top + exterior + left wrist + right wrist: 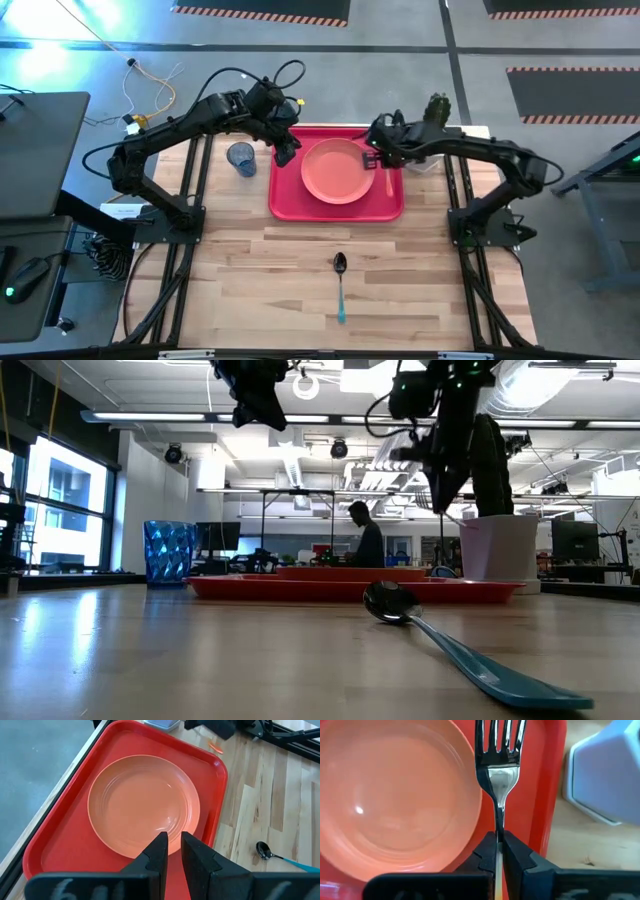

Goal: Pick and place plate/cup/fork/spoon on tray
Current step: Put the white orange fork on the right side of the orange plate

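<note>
Spoon (400,606) foremost in low view; fork (499,767) tines only at right wrist.

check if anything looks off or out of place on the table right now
Nothing spilled, tipped or damaged. The plate sits flat on the tray, the cup stands upright beside it, and the spoon lies alone on the wood. The right hand holds the fork over the tray.
</note>
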Motion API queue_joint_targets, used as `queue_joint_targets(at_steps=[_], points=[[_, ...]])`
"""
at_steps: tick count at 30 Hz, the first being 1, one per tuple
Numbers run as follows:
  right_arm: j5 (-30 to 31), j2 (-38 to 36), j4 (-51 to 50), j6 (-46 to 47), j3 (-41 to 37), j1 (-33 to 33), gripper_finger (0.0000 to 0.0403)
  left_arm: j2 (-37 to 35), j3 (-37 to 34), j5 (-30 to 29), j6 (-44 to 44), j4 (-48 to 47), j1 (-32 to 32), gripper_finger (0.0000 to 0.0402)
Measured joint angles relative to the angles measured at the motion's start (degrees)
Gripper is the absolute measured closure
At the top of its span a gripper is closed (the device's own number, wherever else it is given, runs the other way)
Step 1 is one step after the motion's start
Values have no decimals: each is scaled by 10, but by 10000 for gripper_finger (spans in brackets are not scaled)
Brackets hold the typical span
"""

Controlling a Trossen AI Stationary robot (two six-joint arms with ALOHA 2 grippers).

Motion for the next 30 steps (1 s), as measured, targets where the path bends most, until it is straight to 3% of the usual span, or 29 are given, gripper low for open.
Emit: queue_joint_targets(at_steps=[15,23,30], points=[[-38,103,-25,-14,0,-18,402,0,0,0,0,0,0,358],[-95,101,84,-26,-74,-63,402,0,0,1,0,0,0,358],[-111,100,100,-21,-90,-82,402,0,0,1,0,0,0,358]])
